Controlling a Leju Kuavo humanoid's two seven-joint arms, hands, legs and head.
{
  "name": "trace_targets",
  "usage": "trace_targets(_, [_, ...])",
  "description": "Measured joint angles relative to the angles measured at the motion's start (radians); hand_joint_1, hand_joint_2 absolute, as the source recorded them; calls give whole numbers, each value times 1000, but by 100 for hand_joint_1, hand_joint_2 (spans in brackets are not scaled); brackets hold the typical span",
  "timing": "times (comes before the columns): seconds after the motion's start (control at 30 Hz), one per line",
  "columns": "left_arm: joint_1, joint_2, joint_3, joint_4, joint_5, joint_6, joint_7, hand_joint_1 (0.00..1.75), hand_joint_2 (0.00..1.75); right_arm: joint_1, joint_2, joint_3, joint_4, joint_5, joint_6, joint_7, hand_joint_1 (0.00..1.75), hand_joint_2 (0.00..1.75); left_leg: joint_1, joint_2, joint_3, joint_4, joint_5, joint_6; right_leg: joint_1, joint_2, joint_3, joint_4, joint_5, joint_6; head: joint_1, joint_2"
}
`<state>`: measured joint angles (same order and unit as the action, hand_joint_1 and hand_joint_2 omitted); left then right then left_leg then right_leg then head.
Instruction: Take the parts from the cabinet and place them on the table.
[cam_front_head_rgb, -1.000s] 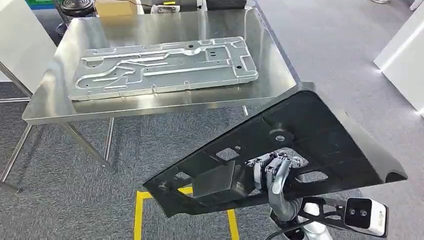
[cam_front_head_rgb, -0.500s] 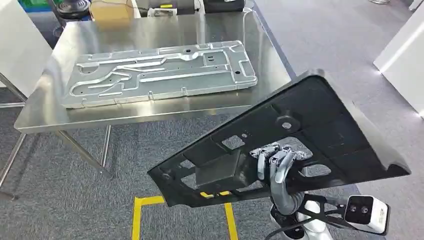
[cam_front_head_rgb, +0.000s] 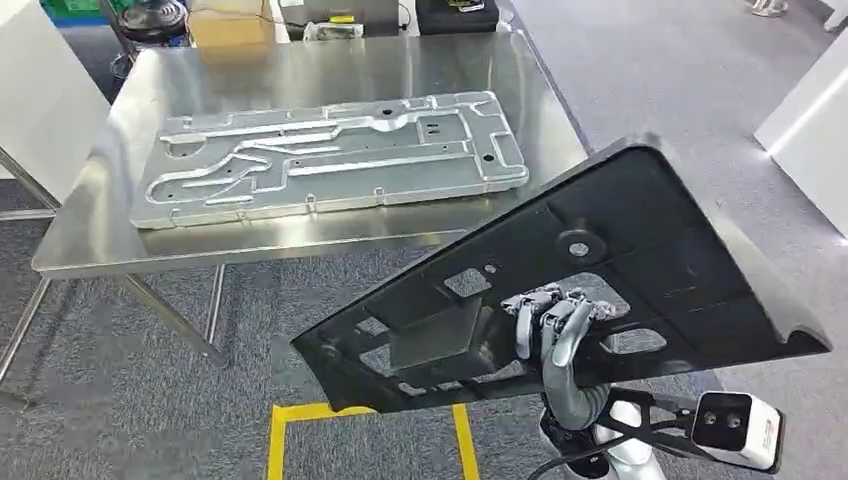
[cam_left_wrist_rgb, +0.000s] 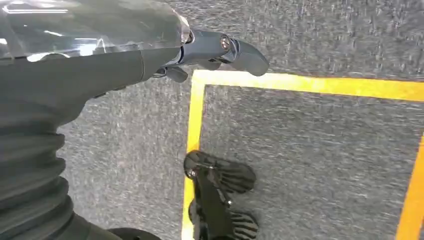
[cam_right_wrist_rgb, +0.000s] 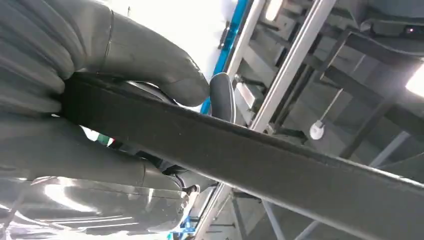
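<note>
one part, a flat silver metal plate (cam_front_head_rgb: 330, 155) with raised channels, already lies on the steel table (cam_front_head_rgb: 90, 240), well beyond the fingers and toward the near side of the tabletop, so that share of the work looks done.

the second part, a large black panel (cam_front_head_rgb: 640, 250) with cut-outs, is off the table. the right hand (cam_front_head_rgb: 550, 325) grasps it: the fingers (cam_front_head_rgb: 540, 310) come up from under the near edge and curl over onto the panel's upper face, beside a rectangular opening. in the right wrist view the thick thumb (cam_right_wrist_rgb: 150, 55) lies on one face of the panel's dark edge (cam_right_wrist_rgb: 250, 155) and the fingers press from the other, so the edge is clamped between them. the panel spreads out to both sides of the fingers and tilts, its far corner raised toward the table and its near corner hanging over the carpet and a strip of yellow floor tape (cam_front_head_rgb: 300, 412).

the left hand (cam_left_wrist_rgb: 210, 50) hangs over the carpet with nothing in it; one finger reaches straight out and another shows tucked beneath, but the hand is spread open.

what is left, by my reading: carry the black panel forward past the table's near edge, level it, set it down on bare steel beside the silver plate, and let go. whether more parts wait in the cabinet cannot be told.
</note>
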<state>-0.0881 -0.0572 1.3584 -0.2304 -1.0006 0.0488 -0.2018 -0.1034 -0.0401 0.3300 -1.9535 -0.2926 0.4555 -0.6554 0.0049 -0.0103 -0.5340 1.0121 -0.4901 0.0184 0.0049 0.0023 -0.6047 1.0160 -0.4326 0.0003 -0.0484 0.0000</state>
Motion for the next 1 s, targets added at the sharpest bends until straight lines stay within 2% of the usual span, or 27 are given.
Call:
trace_targets(0.07, [1, 0, 0, 0, 0, 0, 1, 0, 175, 0, 0, 0, -1, 0, 1, 0, 175, 175, 2, 2, 6, -9, -4, -11, 3, 4, 1, -4, -5, -8, 0, 0])
trace_targets(0.1, [-2, 1, 0, 0, 0, 0, 1, 0, 175, 1, 0, 0, -3, 0, 1, 0, 175, 175, -4, 3, 10, -7, -10, -18, -12, 5, 13, -20, -1, -13, 0, 0])
trace_targets(0.13, [-3, 1, 0, 0, 0, 0, 0, 0, 175, 0, 1, 0, -4, 0, 2, 0, 175, 175, -1, 4, 7, 15, -20, -21, -11, 3, 24, -29, -3, -17, 0, 0])
trace_targets(0.17, [-4, 0, 0, 0, -1, 0, 1, 0, 175, -2, 2, 0, -5, 0, 2, 0, 175, 175, 1, 4, -17, 67, -47, -23, -12, 0, 31, -31, -7, -23, 0, 0])
trace_targets(0.23, [-3, 1, 0, 0, 0, 0, 1, 0, 175, -1, 3, 1, -5, 0, 3, 0, 175, 175, 6, 4, -109, 231, -117, -32, -11, -2, 40, -30, -16, -26, 0, 0])
trace_targets(0.27, [-1, 2, 0, 0, 0, 0, 1, 0, 175, 0, 3, 2, -5, 0, 3, 0, 175, 175, 7, 4, -153, 299, -132, -35, -11, -2, 44, -30, -21, -26, 0, 0])
trace_targets(0.3, [1, 2, 0, 0, 0, 0, 1, 0, 175, 0, 3, 2, -5, 0, 3, 0, 175, 175, 8, 4, -174, 318, -117, -38, -11, -1, 50, -29, -26, -25, 0, 0])
trace_targets(0.33, [2, 2, 0, 0, 0, 0, 1, 0, 175, 0, 3, 3, -5, 0, 2, 0, 175, 175, 10, 4, -169, 283, -77, -39, -12, 0, 58, -28, -32, -24, 0, 0])
trace_targets(0.37, [2, 2, 0, 0, 2, 0, 1, 0, 175, 0, 3, 4, -5, 0, 3, 0, 175, 175, 11, 5, -143, 212, -25, -39, -12, 1, 66, -27, -39, -21, 0, 0])
trace_targets(0.4, [2, 3, 0, 0, 2, 0, 1, 0, 175, 0, 4, 5, -5, 0, 4, 0, 175, 175, 12, 5, -103, 113, 36, -38, -13, 1, 77, -25, -48, -18, 0, 0])
trace_targets(0.43, [2, 3, 0, 0, 2, 1, 1, 0, 175, 0, 4, 5, -5, 0, 5, 0, 175, 175, 13, 6, -72, 30, 77, -35, -12, 1, 82, -23, -57, -13, 0, 0])
trace_targets(0.47, [2, 3, 0, 0, 3, 2, 1, 0, 175, -1, 4, 5, -5, -1, 6, 0, 175, 175, 7, 6, -61, 15, 53, -33, -5, 1, 84, -18, -63, -6, 0, 0])
trace_targets(0.5, [1, 3, 0, 0, 4, 3, 2, 0, 175, -1, 4, 5, -5, -1, 8, 0, 175, 175, 6, 4, -61, 13, 56, -23, -6, 4, 82, -17, -64, -1, 0, 0])
trace_targets(0.57, [4, 3, 0, 0, 5, 3, 1, 0, 175, -2, 4, 6, -5, -1, 11, 0, 175, 175, 3, 4, -63, 12, 52, -15, -7, 3, 83, -21, -66, 7, 0, 0])
trace_targets(0.63, [3, 3, 0, 0, 5, 3, 1, 0, 175, -3, 5, 6, -5, -1, 11, 0, 175, 175, 9, 4, -52, 0, 53, -1, -13, 2, 85, -9, -79, 21, 0, 0])
trace_targets(0.67, [2, 3, 0, 0, 5, 3, 0, 0, 175, -6, 5, 6, -5, -2, 11, 0, 175, 175, 10, 4, -47, -2, 49, 5, -12, 1, 65, 33, -99, 24, 0, 0])
trace_targets(0.7, [1, 3, 0, 0, 6, 3, 0, 0, 175, -8, 5, 6, -5, -2, 11, 0, 175, 175, 9, 5, -45, -2, 47, 9, -13, 1, 24, 105, -132, 27, 0, 0])
trace_targets(0.73, [1, 3, 0, 0, 6, 3, 0, 0, 175, -6, 5, 6, -5, -2, 11, 0, 175, 175, 8, 5, -42, -2, 42, 13, -14, 1, -32, 202, -170, 30, 0, 0])
trace_targets(0.77, [1, 3, 0, 0, 7, 3, 0, 0, 175, -5, 5, 6, -4, -2, 11, 0, 175, 175, 7, 5, -39, -2, 39, 14, -15, 1, -82, 279, -192, 32, 0, 0])
trace_targets(0.8, [2, 3, 0, 0, 9, 2, 1, 0, 175, -5, 5, 7, -3, -3, 11, 0, 175, 175, 6, 5, -35, -2, 35, 14, -16, 1, -116, 321, -188, 32, 0, 0])
trace_targets(0.83, [2, 3, 0, 0, 10, 2, 1, 0, 175, -5, 5, 7, -3, -3, 11, 0, 175, 175, 5, 4, -27, -2, 30, 14, -17, 1, -121, 305, -156, 30, 0, 0])
trace_targets(0.87, [2, 3, 0, 0, 10, 2, 1, 0, 175, -6, 5, 8, -3, -3, 11, 0, 175, 175, 5, 2, -18, -2, 24, 13, -17, 1, -102, 247, -105, 27, 0, 0])
trace_targets(0.93, [2, 3, 0, 0, 10, -1, 1, 0, 175, -8, 5, 9, -3, -3, 10, 0, 175, 175, 3, -1, 3, -2, 11, 9, -14, 1, -24, 59, 9, 12, 0, 0])
trace_targets(0.97, [2, 0, 0, 0, 10, -2, 1, 0, 175, -10, 6, 10, -3, -3, 8, 1, 175, 175, 5, -1, 3, -5, 6, 6, -8, 1, -2, 14, 9, 3, 0, 0])
trace_targets(1.0, [-1, 0, 0, 0, 10, -3, 1, 0, 175, -13, 8, 11, -4, -3, 8, 2, 175, 175, -1, -2, 3, -1, 2, -1, -5, -1, 0, -6, 5, 2, 0, 0])
